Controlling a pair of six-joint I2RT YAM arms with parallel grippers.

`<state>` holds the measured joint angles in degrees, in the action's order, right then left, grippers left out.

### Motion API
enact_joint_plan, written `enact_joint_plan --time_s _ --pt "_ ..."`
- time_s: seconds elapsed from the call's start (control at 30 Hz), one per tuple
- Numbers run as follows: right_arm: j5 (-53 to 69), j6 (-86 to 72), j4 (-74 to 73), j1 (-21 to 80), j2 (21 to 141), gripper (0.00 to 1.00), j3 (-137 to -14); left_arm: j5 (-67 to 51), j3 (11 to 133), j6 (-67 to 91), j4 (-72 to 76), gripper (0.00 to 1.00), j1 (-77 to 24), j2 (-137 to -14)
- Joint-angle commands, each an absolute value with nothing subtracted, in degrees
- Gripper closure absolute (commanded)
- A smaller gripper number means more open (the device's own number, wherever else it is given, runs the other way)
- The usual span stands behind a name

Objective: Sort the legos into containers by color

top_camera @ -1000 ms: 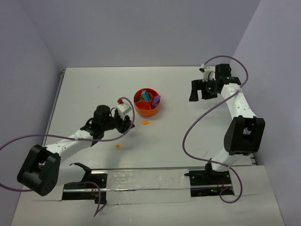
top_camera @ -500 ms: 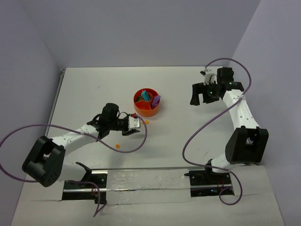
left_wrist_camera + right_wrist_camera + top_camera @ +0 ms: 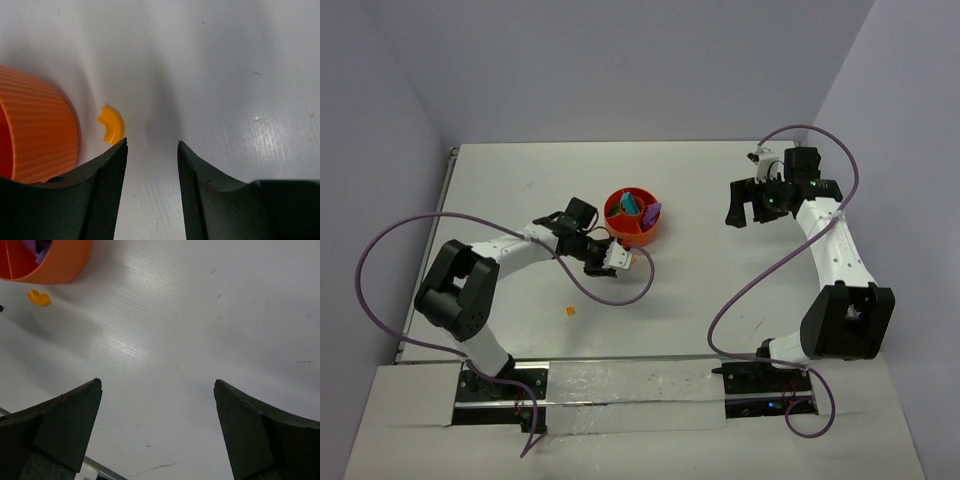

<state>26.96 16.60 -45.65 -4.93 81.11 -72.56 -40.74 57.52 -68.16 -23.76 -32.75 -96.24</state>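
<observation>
The orange divided bowl sits mid-table and holds a teal block and a purple block. A small curved orange lego lies on the table just outside the bowl's wall. My left gripper is open and empty, low over the table, with its left fingertip beside that piece. In the top view the left gripper is just in front of the bowl. A tiny orange lego lies nearer the arm bases. My right gripper is open and empty, far right of the bowl.
The right wrist view shows the bowl and the curved orange piece at the upper left, with the right gripper wide open above bare white table. Purple cables loop off both arms. Walls close the table's far and side edges.
My left arm has turned its gripper and lowered it slightly at the bowl's front beside the curved orange piece. The right arm barely shifted.
</observation>
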Motion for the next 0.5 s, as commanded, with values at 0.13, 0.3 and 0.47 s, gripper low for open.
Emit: enact_joint_plan --time_s 0.13,0.3,0.47 --pt "26.6 18.0 -44.3 -5.7 79.0 0.00 -71.4 -35.5 59.9 -70.2 -22.6 0.47 -34.0 -99.0" --pt "26.9 17.8 -44.3 -5.8 80.0 0.00 -71.6 -33.4 61.6 -71.3 -22.4 0.46 -34.4 -101.2" --pt "26.7 17.8 -44.3 -5.9 80.9 0.00 -71.9 -31.8 62.7 -72.7 -22.0 0.46 -34.9 -102.3"
